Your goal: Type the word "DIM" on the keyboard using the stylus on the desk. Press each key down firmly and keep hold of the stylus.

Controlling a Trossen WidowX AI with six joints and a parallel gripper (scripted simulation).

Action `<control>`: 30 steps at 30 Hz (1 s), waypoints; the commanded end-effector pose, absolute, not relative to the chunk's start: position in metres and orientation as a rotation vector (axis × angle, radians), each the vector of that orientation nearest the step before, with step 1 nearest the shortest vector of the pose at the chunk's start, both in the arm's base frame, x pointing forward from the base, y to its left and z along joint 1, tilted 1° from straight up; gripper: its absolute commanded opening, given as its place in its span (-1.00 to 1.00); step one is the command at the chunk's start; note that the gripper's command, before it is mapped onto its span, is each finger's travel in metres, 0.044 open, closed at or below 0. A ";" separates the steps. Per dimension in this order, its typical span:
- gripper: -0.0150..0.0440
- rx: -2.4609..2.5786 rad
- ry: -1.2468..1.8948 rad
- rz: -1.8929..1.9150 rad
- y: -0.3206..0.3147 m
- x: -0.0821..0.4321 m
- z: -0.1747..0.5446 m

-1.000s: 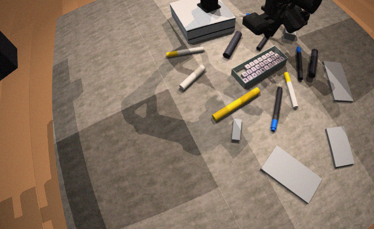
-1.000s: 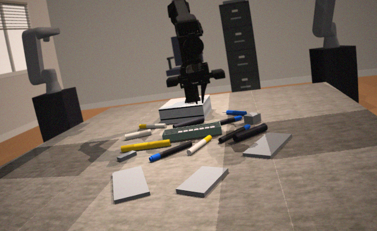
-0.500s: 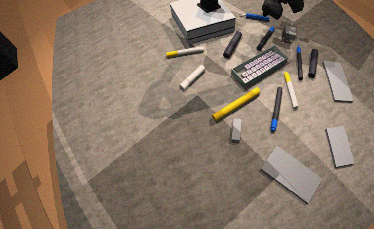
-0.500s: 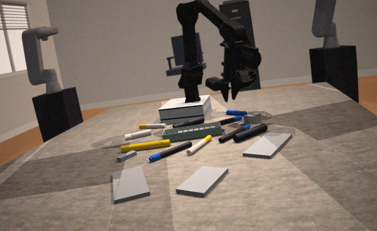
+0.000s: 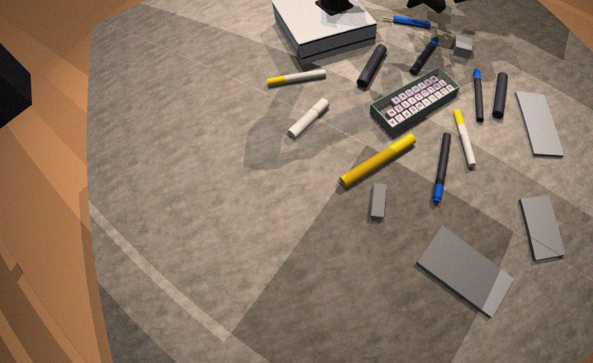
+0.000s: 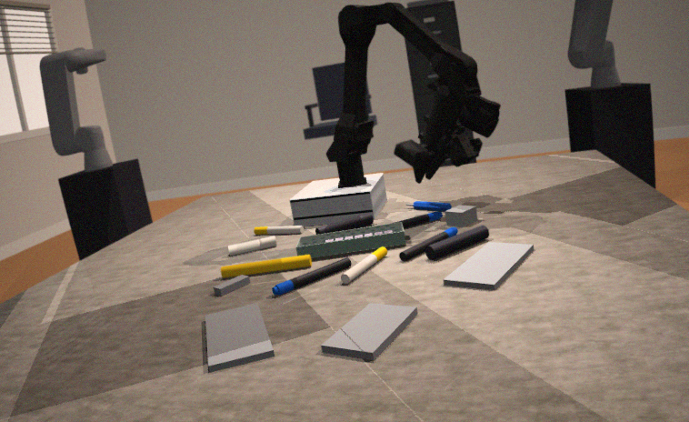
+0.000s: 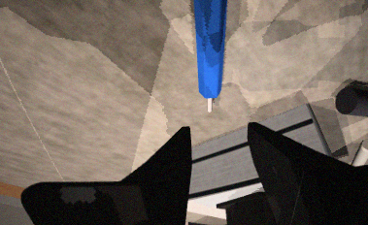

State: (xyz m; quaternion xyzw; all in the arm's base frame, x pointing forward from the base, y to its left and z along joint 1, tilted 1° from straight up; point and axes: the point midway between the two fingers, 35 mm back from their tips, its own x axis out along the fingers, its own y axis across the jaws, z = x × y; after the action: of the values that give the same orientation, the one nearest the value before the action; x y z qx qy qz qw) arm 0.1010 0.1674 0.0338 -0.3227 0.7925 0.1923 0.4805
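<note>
The stylus, a blue barrel [image 5: 411, 21] [image 6: 431, 205] [image 7: 211, 53] with a thin pale metal tip, lies on the desk beside the arm's white base. My gripper [image 6: 424, 176] [image 7: 218, 132] is partly open, with nothing between its fingertips. It hangs above the desk, over the stylus's area. In the wrist view the stylus's tip points toward the gap between the fingers, without contact. The keyboard [image 5: 418, 101] [image 6: 352, 245], a dark green tray with rows of pale letter keys, lies in front of the base. It is outside the wrist view.
The white base box [image 5: 335, 40] [image 6: 331, 206] stands beside the stylus. A grey block [image 5: 463, 46] [image 6: 461, 215] and a black pen with a blue end [image 5: 423, 56] lie nearby. Several other pens, a yellow marker [image 5: 376, 159] [image 6: 265, 266] and grey slabs lie around the keyboard.
</note>
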 end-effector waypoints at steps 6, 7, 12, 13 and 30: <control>0.02 -0.788 1.934 0.468 0.168 0.101 0.026; 0.02 -0.788 1.934 0.468 0.168 0.101 0.025; 0.02 -0.788 1.934 0.468 0.168 0.101 0.021; 0.02 -0.788 1.934 0.468 0.168 0.101 0.020; 0.02 -0.788 1.934 0.468 0.166 0.101 0.008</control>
State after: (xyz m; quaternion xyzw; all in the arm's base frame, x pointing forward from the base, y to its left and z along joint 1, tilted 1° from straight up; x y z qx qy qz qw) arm 0.1021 0.1684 0.0108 -0.3213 0.7915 0.1932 0.4826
